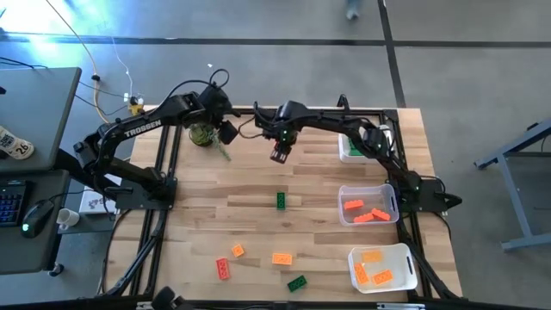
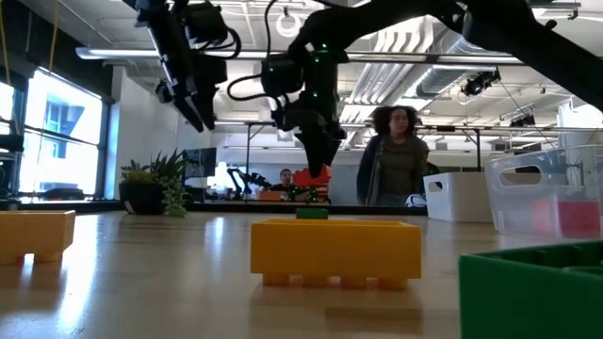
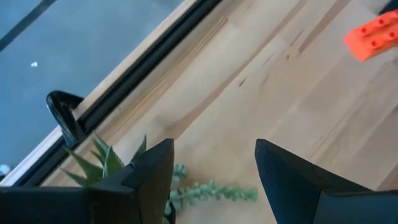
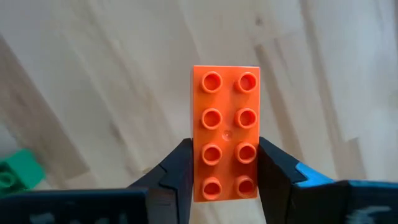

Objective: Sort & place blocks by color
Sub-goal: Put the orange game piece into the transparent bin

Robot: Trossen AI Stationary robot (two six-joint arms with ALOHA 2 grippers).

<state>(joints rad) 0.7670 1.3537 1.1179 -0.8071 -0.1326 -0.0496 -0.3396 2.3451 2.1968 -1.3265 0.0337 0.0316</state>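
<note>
Now the right pincer (image 4: 225, 180), clamped on a red-orange block (image 4: 226, 130), carries it aloft, needing the red-orange bin (image 1: 344, 216) next, while the left pincer (image 3: 214, 174) waits apart.

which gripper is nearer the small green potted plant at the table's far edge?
Left. The left gripper hangs open right beside the small green potted plant; the right gripper, holding a red-orange studded plastic brick, is farther off toward the table's middle.
</note>
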